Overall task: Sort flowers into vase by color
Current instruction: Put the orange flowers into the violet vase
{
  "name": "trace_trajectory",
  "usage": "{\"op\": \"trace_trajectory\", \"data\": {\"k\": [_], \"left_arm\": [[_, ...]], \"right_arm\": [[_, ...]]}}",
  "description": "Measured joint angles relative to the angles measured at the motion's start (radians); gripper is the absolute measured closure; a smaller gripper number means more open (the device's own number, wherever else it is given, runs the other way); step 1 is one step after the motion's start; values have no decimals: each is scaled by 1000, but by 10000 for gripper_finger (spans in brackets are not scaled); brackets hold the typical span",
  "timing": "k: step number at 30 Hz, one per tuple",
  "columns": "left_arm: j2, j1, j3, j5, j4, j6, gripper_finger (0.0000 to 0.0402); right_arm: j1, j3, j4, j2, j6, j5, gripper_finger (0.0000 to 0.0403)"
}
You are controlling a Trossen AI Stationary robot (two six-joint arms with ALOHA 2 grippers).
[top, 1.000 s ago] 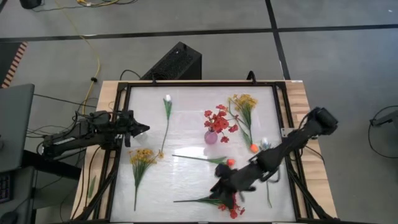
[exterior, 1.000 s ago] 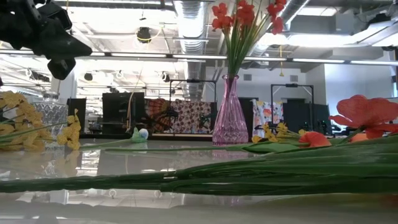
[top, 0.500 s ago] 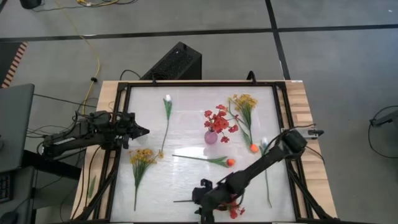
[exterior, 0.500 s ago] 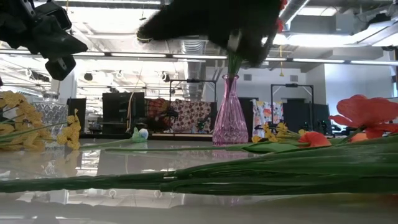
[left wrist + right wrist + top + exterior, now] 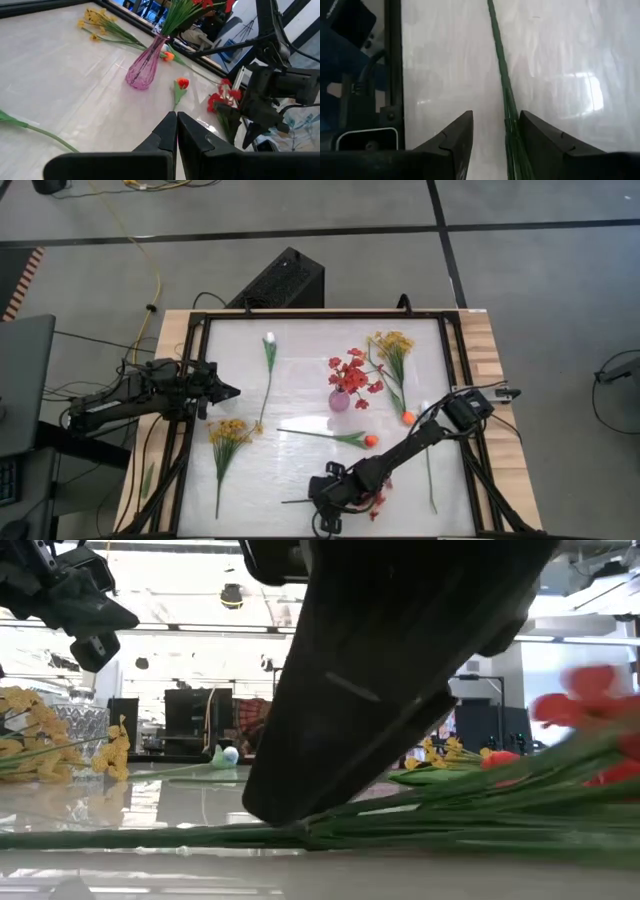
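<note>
A red blossom spray (image 5: 350, 498) lies along the table's near edge, stem ends toward the left. My right gripper (image 5: 322, 495) is open and low over its stems; in the right wrist view (image 5: 495, 135) the green stem bundle (image 5: 506, 107) runs between the two fingers. A pink glass vase (image 5: 340, 400) with red blossoms stands mid-table. My left gripper (image 5: 230, 391) is shut and empty above the table's left side; it also shows in its wrist view (image 5: 176, 127). My right gripper straddles the red spray's stem bundle (image 5: 509, 125) from above, slanting down toward the near left, fingers along the stems. The bundle lies close against the inner side of one finger (image 5: 540, 135). The stem end stays on the table and the blossom end (image 5: 590, 705) is raised.
Yellow sprays lie at the left (image 5: 228, 435) and the far right (image 5: 392, 348). A white tulip (image 5: 268, 360) lies far left of centre. Orange tulips lie near the vase (image 5: 368, 441) and beside my right arm (image 5: 408, 418). A black frame (image 5: 190, 420) rims the table.
My right gripper has swung from mid-right toward the near left and dropped to the table at the red spray's stems. The spray's blossom end has risen and shifted a little toward the far edge, while its stem end has stayed on the table.
</note>
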Motion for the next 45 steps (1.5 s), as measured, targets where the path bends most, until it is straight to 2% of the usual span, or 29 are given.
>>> {"op": "trace_trajectory", "data": {"k": [5,13,16,20,23,33,40,45], "left_arm": [[0,0,0,-5,0,0,401],[0,0,0,-35,0,2,401],[0,0,0,-35,0,1,401],[0,0,0,-35,0,-5,401],[0,0,0,-35,0,-9,401],[0,0,0,-36,0,-11,401],[0,0,0,-36,-2,-11,401],[0,0,0,-39,-2,-11,401]], "right_arm": [[2,0,-60,0,-3,-4,233],[39,6,-263,5,-55,19,258],[50,6,-292,5,-60,22,293],[56,2,-304,-9,-55,7,369],[54,-4,-360,-48,-77,2,375],[4,-6,-669,-296,-78,67,374],[-12,-3,-677,-509,-105,71,373],[-52,-3,-607,-640,-111,101,370]]}}
